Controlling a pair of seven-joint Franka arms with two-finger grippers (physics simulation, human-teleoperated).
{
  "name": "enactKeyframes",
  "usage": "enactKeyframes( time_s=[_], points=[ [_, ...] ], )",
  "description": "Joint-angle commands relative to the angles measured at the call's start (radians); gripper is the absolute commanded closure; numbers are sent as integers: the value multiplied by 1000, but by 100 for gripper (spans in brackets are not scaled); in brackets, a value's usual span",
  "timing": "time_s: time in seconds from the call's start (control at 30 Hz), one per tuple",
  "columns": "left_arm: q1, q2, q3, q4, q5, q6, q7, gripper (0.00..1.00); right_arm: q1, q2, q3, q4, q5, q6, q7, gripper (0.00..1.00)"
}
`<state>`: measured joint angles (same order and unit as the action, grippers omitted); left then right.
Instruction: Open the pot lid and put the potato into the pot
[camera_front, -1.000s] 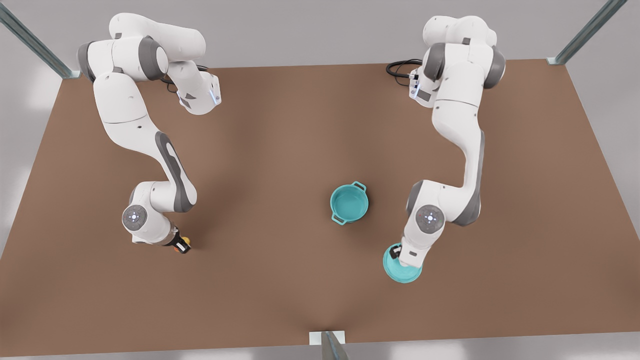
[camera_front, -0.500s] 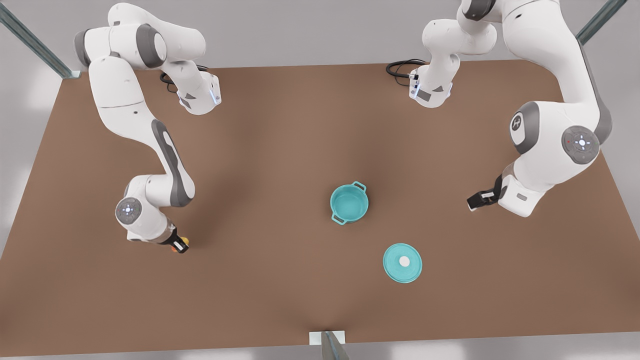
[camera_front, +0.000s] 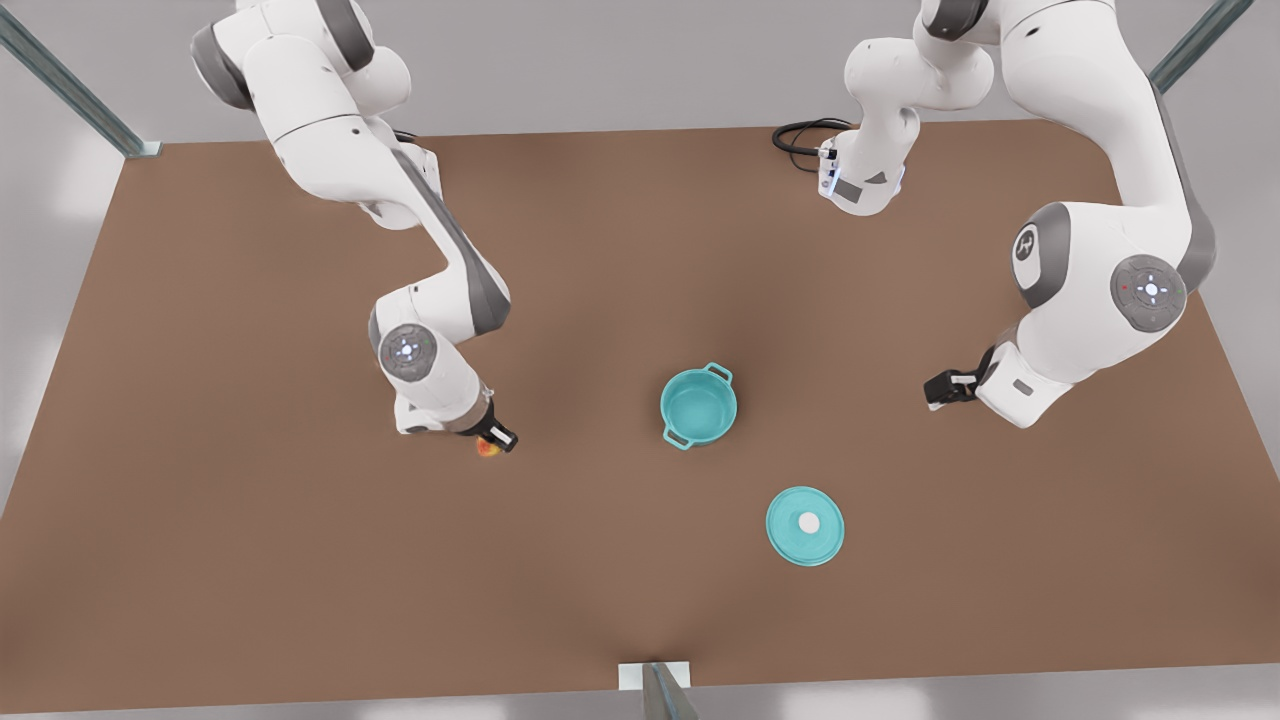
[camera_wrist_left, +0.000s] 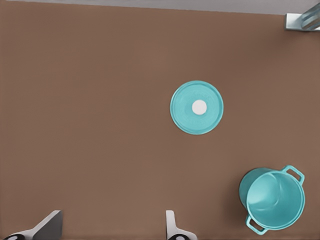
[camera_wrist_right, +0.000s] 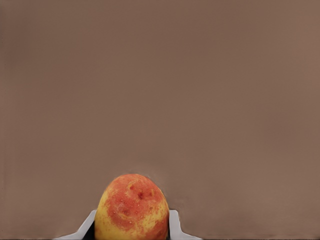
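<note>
Brown and bare-looking, the tabletop (camera_front: 600, 560) spreads under both arms, with grey floor beyond its edges and metal frame posts at the corners.

On the front view's left, the right end effector (camera_front: 492, 443) hangs above the tabletop, its fingers clamped on the potato (camera_front: 488, 449). In the right wrist view the potato (camera_wrist_right: 132, 207) sits squeezed between the two finger pads, yellow at the sides with a red blotchy patch across its face, and plain brown surface lies beyond it. This end effector is well apart from the pot, on the front view's left of it.

Near the middle stands the pot (camera_front: 698, 406), upright and uncovered, teal inside, its two loop handles on opposite sides of the rim. The left wrist view also catches the pot (camera_wrist_left: 272, 198) from above.

Toward the front view's right and nearer the camera, the pot lid (camera_front: 805, 526) lies flat on the tabletop with its white knob up, apart from the pot.

On the front view's right, the left end effector (camera_front: 938, 390) waits above the tabletop, holding nothing; in the left wrist view its fingers (camera_wrist_left: 172, 227) are spread wide.
</note>
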<state>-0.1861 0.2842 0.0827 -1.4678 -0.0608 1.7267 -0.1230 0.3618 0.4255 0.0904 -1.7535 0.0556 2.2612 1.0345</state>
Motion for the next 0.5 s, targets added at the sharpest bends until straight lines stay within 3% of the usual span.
enactKeyframes(
  time_s=[0.0, 0.3, 0.47],
  points=[
    [0, 1, 0, 4, 2, -7, 97, 0, 49, 10, 0, 32, 6, -60, 444, 47],
    [-1, 4, 0, 4, 4, -2, 98, 0, 272, 263, -1, 425, 27, -89, 656, 47],
    [-7, 16, -1, 35, -5, 19, 97, 0, 364, 368, -1, 519, 69, -78, 674, 47]
  ],
)
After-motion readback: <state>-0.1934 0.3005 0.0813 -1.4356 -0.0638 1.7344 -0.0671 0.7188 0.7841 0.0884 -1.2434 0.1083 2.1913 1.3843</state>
